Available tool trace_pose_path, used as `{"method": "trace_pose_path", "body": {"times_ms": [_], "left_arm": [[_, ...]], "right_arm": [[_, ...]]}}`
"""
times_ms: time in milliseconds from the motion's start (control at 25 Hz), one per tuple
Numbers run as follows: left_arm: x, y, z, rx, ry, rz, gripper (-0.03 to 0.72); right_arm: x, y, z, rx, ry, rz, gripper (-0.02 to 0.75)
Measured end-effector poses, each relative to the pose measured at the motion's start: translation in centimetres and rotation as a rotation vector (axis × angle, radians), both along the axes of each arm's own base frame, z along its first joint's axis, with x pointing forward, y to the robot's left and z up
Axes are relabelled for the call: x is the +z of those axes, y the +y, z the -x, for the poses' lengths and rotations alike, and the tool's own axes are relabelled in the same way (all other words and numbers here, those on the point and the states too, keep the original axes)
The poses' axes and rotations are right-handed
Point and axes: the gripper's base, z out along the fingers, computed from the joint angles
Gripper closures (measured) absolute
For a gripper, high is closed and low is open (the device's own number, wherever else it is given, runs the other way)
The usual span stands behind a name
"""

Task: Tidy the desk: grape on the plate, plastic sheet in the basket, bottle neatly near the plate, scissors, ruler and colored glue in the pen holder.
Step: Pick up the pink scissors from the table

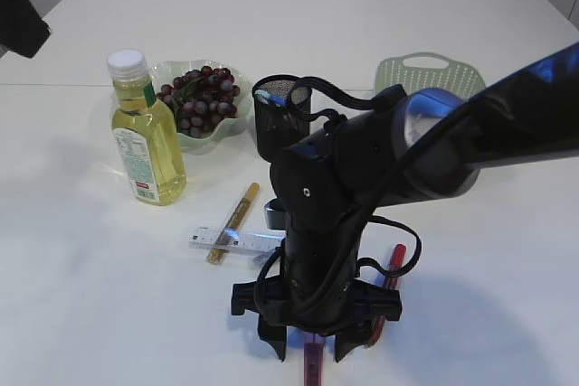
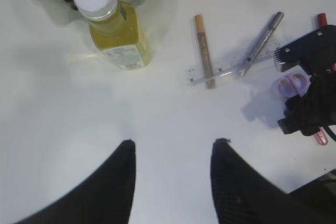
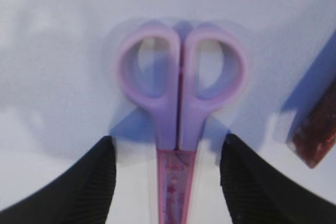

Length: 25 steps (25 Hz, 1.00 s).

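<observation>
Purple-handled scissors [image 3: 181, 77] in a pink sheath [image 1: 312, 363] lie flat on the table. My right gripper [image 3: 168, 139] stands open astride them, one finger on each side of the sheath, neither touching. A clear ruler [image 2: 231, 66] lies under a gold glue pen [image 2: 203, 51] and a silver one [image 2: 262, 38]; a red one [image 1: 393, 264] lies beside the right gripper. The bottle [image 1: 145, 133] stands upright by the plate [image 1: 237, 124], which holds the grape [image 1: 199, 101]. The black pen holder [image 1: 280, 115] stands behind. My left gripper [image 2: 173, 142] hangs open over bare table. No plastic sheet is in view.
A green basket [image 1: 430, 74] sits at the back right. The right arm [image 1: 434, 142] crosses the middle of the exterior view and hides the table under it. A dark part of the left arm [image 1: 18, 6] shows at the top left.
</observation>
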Motion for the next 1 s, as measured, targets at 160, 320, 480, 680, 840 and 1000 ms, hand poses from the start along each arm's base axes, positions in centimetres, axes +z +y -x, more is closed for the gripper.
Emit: {"method": "trace_pose_path", "body": {"times_ms": [160,320,480,680,840,1000], "left_arm": [[0.0,0.0,0.0,0.0,0.0,0.0,0.347],[0.0,0.0,0.0,0.0,0.0,0.0,0.347],[0.0,0.0,0.0,0.0,0.0,0.0,0.347],[-0.09,-0.05,-0.08,0.0,0.003,-0.002,0.347],[-0.09,-0.05,-0.08,0.0,0.003,-0.002,0.351],[-0.09,-0.04,-0.08,0.0,0.003,-0.002,0.356]], "right_arm": [[-0.23,0.02,-0.02,0.0,0.006,0.005,0.248],[-0.29,0.04,-0.03,-0.001,0.012,0.011,0.248],[-0.27,0.04,-0.02,-0.001,0.016,0.014,0.272],[-0.33,0.0,0.02,0.0,0.022,0.019,0.365],[-0.33,-0.01,0.04,0.0,0.023,0.02,0.457],[-0.33,-0.01,0.04,0.0,0.023,0.02,0.527]]}}
